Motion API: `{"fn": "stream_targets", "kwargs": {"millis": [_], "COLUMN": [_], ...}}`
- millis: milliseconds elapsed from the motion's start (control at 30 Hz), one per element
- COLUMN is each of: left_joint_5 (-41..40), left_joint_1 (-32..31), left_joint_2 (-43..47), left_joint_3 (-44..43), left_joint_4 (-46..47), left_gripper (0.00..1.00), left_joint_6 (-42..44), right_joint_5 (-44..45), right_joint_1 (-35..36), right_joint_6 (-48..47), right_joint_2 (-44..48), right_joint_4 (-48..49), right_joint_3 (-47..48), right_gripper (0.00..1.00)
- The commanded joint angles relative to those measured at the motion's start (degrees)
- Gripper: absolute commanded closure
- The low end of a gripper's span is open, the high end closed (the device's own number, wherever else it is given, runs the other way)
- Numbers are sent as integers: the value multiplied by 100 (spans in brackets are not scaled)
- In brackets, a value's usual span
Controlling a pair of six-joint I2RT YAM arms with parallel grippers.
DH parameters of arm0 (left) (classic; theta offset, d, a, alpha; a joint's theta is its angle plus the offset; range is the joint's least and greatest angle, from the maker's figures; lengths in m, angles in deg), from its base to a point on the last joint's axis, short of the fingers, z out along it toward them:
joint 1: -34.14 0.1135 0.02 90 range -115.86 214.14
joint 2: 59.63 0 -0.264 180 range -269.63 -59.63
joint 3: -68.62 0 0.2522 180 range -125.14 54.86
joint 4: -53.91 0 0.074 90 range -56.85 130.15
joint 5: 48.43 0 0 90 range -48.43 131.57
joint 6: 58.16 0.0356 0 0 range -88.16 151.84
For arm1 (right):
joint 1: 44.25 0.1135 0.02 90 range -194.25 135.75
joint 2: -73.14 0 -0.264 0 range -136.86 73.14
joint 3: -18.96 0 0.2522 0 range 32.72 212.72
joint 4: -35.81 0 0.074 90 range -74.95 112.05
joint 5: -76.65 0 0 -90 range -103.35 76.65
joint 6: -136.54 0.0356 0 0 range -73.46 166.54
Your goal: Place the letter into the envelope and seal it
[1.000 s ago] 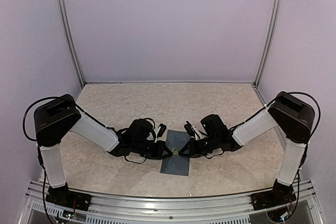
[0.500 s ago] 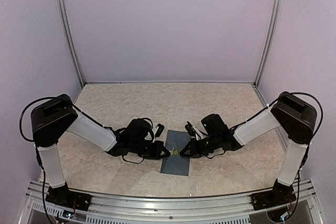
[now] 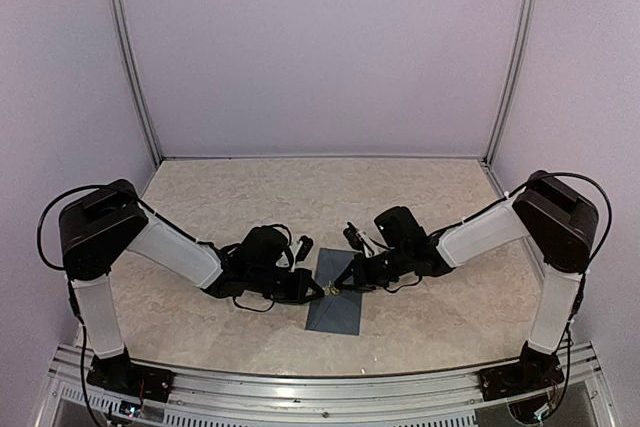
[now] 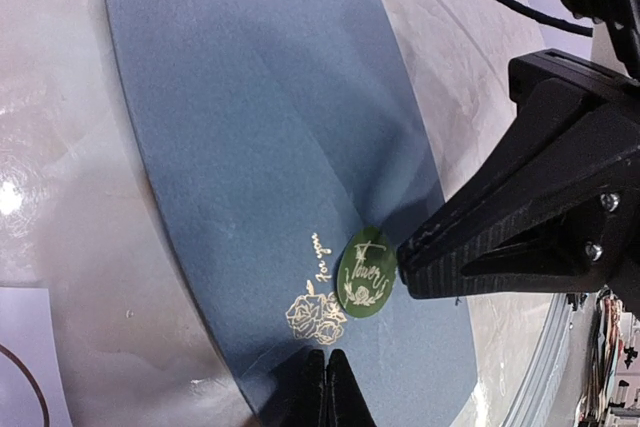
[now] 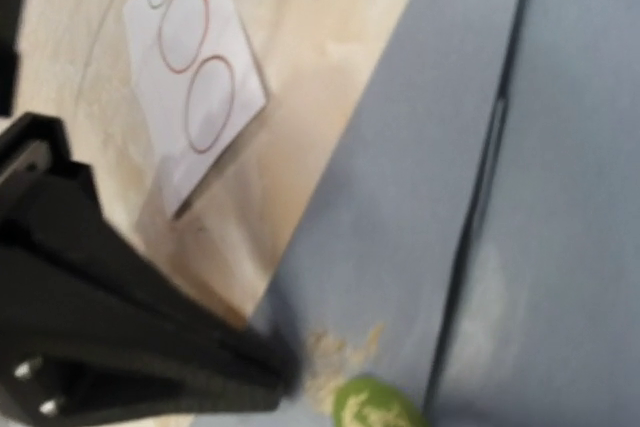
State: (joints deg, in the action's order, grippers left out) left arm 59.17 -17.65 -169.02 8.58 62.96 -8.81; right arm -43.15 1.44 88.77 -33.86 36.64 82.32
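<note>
on the table (image 3: 250, 197), partly hidden envelope (image 3: 335, 315)

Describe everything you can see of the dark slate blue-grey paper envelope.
The dark slate blue-grey paper envelope lies flat on the marbled table, matte, its pointed flap folded down. A round green sticker with gold script sits at the flap tip, beside gold printed roses. The left gripper rests on one edge; the right gripper meets the sticker.

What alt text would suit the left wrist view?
A dark blue-grey envelope lies on a marbled table, a round green sticker at its flap tip. The shut right gripper reaches the sticker's edge; the shut left gripper sits at the envelope's edge.
</note>
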Motion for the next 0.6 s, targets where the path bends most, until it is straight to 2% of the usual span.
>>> {"fn": "stream_targets", "kwargs": {"millis": [0, 567], "left_joint_5": [-188, -170], "left_joint_1": [25, 51], "left_joint_2": [-202, -311], "left_joint_3": [76, 40], "left_joint_4": [-677, -679], "left_gripper": [100, 100], "left_joint_6": [109, 111], "right_joint_5": [48, -166], "right_joint_1": [-12, 177], "right_joint_6": [-112, -206], "right_joint_2": [-355, -892], "right_joint_4": [-134, -415], "right_joint_3": [190, 337], "right_gripper": [100, 100]}}
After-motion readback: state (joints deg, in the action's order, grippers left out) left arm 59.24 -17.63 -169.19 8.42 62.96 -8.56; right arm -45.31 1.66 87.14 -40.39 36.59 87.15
